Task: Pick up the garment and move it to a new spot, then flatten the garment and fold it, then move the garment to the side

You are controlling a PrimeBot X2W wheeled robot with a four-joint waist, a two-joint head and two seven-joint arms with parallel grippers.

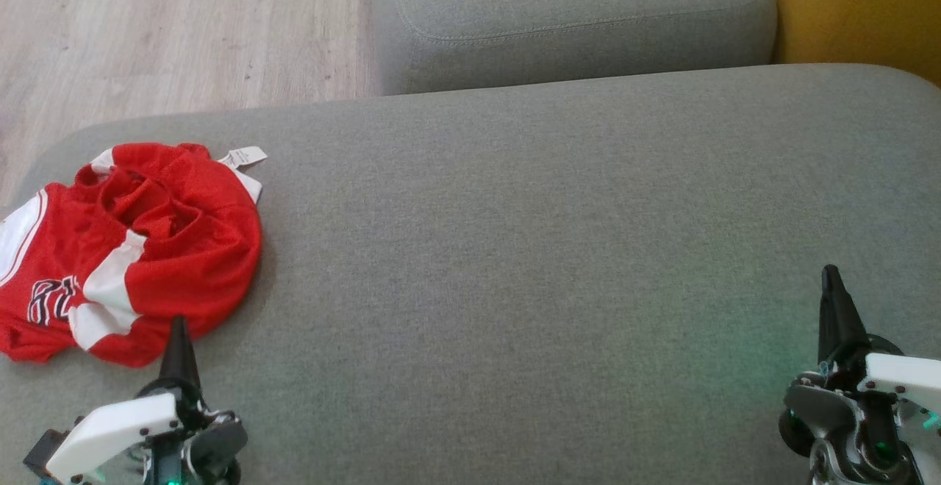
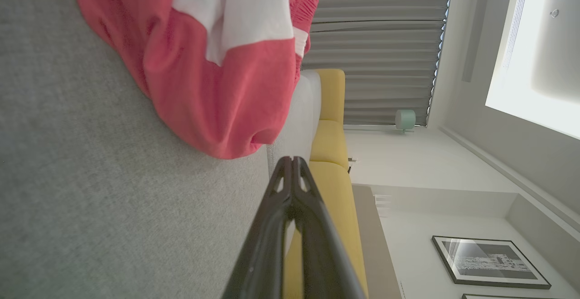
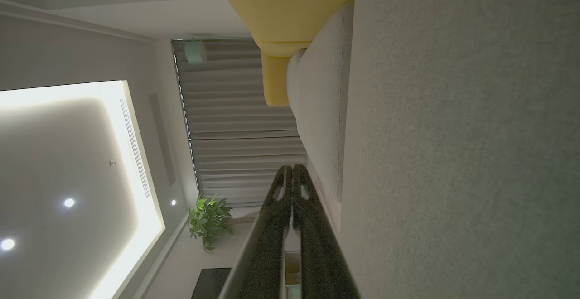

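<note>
The red and white garment (image 1: 132, 250) is lying in a crumpled heap at the far left of the grey sofa seat (image 1: 551, 213). Its white label (image 1: 246, 156) is poking out at the back, and one side is running off the left edge of the head view. The left tool (image 1: 179, 327) is hovering just beside the heap's near edge with its two fingers pressed together, gripping nothing. In the left wrist view its closed tips are pointing past the rounded red hem rather than into it. The right tool (image 1: 831, 279) is sitting well apart over bare seat on the right, with its fingers likewise pressed together and empty.

The step in hand is looking like the first pickup, with nothing grasped yet. To do it well, the left tool is going to need its fingers spread before going in. It should be coming down on a raised fold near the top of the heap, not the flat hem, so that it is pinching cloth rather than skidding off or digging into the upholstery. Lifting the whole heap clear of the seat is going to matter too, and the broad bare middle is offering the obvious new spot
</note>
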